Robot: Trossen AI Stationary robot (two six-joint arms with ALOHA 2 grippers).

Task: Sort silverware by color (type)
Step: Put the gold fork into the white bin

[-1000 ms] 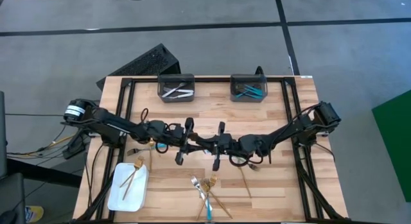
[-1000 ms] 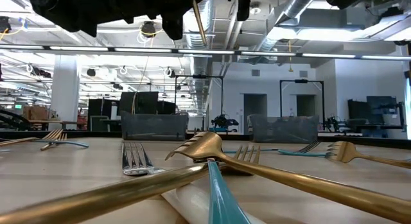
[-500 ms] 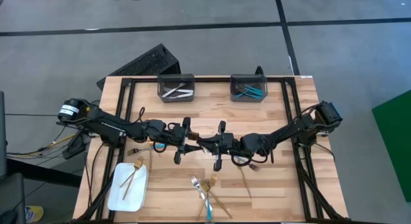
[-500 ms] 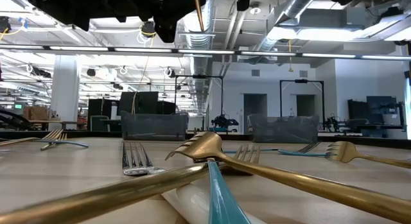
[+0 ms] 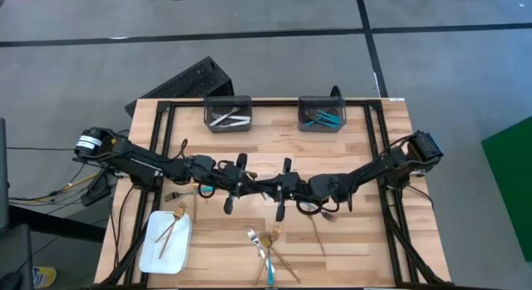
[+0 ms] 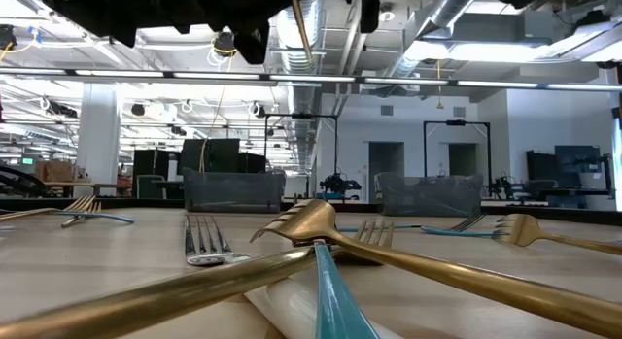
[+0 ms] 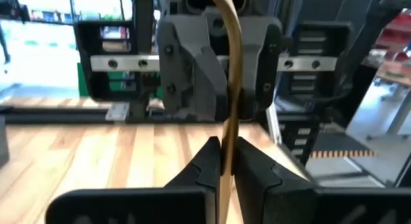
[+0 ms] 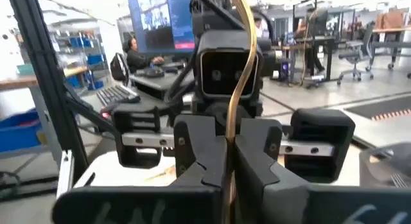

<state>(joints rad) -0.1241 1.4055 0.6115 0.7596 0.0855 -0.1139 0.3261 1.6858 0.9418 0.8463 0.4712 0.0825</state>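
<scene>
A gold utensil (image 6: 303, 33) stands almost upright in the air over the table's middle. My two grippers face each other there, each pointing level. My left gripper (image 7: 226, 163) comes from the table's left and is shut on the utensil's slim handle. My right gripper (image 8: 230, 153) comes from the right with its fingers close against the same handle. In the high view my left gripper (image 5: 248, 188) and my right gripper (image 5: 271, 189) almost meet. More silverware lies on the wood: gold forks and a turquoise one (image 5: 268, 248) near the front edge. My left gripper pinches the gold utensil's thin handle (image 7: 224, 137) between its two fingers. The fingers come level from the table's left and lie across the handle. The utensil stands nearly upright, lifted clear of the table. My right gripper has the same handle (image 8: 232, 131) between its two fingers, coming level from the table's right and lying across it. The handle rises above the fingers in a slight curve.
A white tray (image 5: 158, 255) at the front left holds gold forks (image 5: 172, 226). Two dark bins stand at the far edge, one with silver pieces (image 5: 228, 114) and one with turquoise pieces (image 5: 322, 114). A gold utensil (image 5: 318, 236) lies at the front right, and a fork (image 5: 174, 193) lies under my left arm.
My left gripper has closed its fingers on the gold utensil's handle, which my right gripper was holding up. Both arms have stayed in place, and the utensil keeps its upright stand above the table.
</scene>
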